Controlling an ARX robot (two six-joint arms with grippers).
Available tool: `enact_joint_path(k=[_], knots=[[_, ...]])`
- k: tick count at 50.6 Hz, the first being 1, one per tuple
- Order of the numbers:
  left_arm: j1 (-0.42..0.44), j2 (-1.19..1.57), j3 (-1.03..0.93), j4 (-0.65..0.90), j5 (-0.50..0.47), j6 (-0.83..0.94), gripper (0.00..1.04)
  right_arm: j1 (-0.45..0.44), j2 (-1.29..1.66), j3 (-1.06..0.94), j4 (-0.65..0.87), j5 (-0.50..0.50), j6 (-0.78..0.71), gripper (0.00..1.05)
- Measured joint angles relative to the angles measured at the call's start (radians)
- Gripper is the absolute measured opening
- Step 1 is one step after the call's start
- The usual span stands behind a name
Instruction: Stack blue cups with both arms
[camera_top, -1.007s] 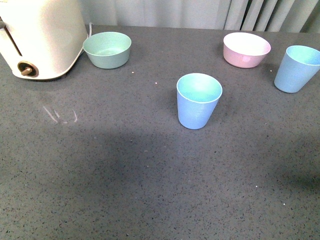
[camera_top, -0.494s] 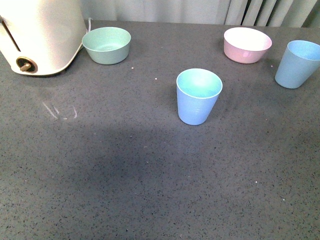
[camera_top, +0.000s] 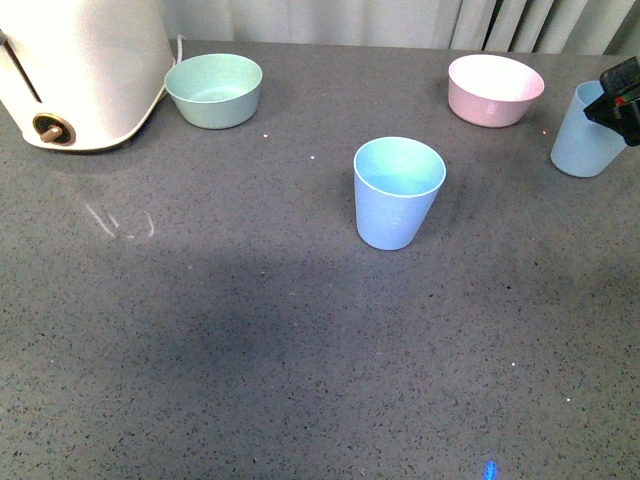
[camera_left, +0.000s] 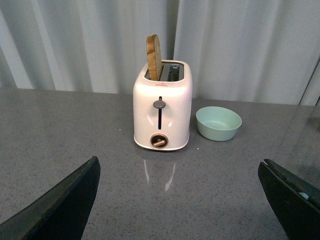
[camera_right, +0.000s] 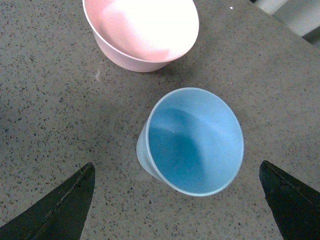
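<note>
One blue cup (camera_top: 397, 192) stands upright in the middle of the grey table. The second blue cup (camera_top: 584, 140) stands at the far right, partly covered by my right arm. In the right wrist view this cup (camera_right: 192, 141) sits below my open right gripper (camera_right: 180, 210), between its two spread fingers and apart from both. The right gripper (camera_top: 622, 98) shows in the front view only as a black part at the right edge. My left gripper (camera_left: 182, 200) is open and empty above bare table, facing the toaster. No cup shows in the left wrist view.
A white toaster (camera_top: 80, 70) with a wooden slice stands at the back left, also in the left wrist view (camera_left: 161, 112). A green bowl (camera_top: 213, 90) sits beside it. A pink bowl (camera_top: 495, 90) sits at the back right, close to the right cup (camera_right: 142, 32).
My right arm has come into the front view at the right edge, over the right blue cup. The cups and bowls have not moved since half a second ago.
</note>
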Motion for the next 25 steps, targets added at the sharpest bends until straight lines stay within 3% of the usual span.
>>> enact_joint_path(k=[14,25], knots=[[0.0,0.0,0.0,0.0,0.0,0.0,0.96,0.031,0.133,0.076,-0.001,0.033,-0.01,0.94],[0.0,0.0,0.0,0.0,0.0,0.0,0.96,0.033,0.159,0.078,0.012,0.036,0.002,0.58]])
